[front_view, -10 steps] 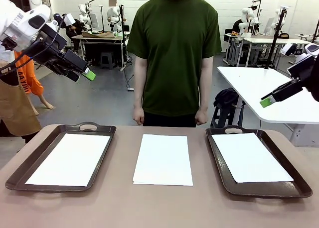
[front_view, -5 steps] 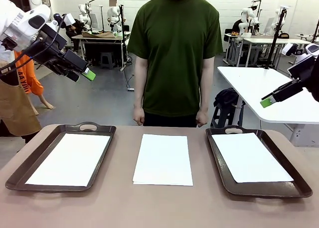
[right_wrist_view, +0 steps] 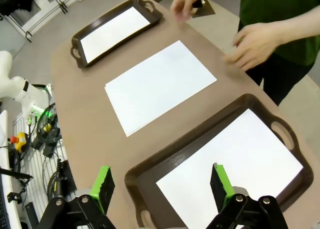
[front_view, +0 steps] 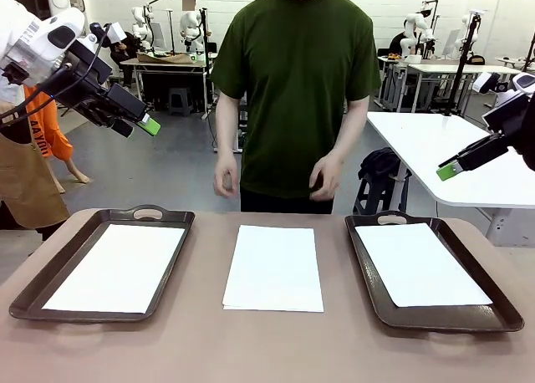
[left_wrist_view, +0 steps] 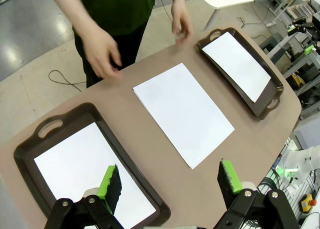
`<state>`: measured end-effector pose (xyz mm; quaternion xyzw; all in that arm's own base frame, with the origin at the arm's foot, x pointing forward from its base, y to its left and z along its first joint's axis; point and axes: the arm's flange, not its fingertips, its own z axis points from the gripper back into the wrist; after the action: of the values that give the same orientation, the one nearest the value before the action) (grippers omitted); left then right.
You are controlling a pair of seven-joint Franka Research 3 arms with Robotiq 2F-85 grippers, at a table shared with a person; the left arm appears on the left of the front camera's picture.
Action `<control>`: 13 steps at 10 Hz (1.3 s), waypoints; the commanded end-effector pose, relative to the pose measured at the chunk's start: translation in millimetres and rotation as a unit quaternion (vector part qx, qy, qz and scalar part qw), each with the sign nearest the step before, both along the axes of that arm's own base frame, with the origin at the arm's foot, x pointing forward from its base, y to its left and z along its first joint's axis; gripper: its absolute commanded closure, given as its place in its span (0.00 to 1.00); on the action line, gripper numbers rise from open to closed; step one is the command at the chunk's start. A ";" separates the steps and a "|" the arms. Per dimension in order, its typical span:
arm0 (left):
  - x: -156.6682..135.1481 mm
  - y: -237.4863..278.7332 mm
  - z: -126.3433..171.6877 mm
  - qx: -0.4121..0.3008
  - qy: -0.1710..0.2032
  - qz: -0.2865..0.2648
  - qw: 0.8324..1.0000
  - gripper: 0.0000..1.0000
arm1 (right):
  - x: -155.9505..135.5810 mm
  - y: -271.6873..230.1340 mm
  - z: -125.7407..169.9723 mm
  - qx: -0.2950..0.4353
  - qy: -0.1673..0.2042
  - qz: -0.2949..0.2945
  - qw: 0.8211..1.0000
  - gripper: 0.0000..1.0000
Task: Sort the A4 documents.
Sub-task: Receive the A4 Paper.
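Looking from the left, the left gripper [front_view: 144, 125] hangs high, wide open and empty. Below, one sheet [front_view: 117, 266] lies flat in the left tray [front_view: 52, 270]. The A4 documents [front_view: 274, 268] lie on the table [front_view: 267, 349] between the trays. Another sheet [front_view: 420, 262] lies in the right tray [front_view: 482, 266]. The right gripper [front_view: 449, 171] is open and empty too. Paper is light, thin, bendy and slippy, so I think you should pinch one near corner softly.

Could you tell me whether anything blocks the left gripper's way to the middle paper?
Nothing visible does: the paper lies bare, the open left gripper hangs high to its left, and the person's hands hover past its far end.
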<state>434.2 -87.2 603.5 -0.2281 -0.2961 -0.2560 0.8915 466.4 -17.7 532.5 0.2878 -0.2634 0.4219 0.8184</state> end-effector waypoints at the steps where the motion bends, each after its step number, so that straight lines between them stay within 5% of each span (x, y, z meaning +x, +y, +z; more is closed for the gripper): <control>1: 0.2 1.2 -0.3 -0.001 -0.005 -0.005 1.000 0.00 | 0.0 1.1 0.5 0.000 0.000 0.002 1.000 0.00; 13: 0.2 1.2 -0.3 -0.001 -0.005 -0.005 1.000 0.00 | 0.0 1.1 0.5 0.000 0.000 0.002 1.000 0.00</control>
<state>434.2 -87.2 603.5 -0.2281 -0.2961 -0.2560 0.8915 466.3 -17.7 532.5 0.2877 -0.2635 0.4220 0.8184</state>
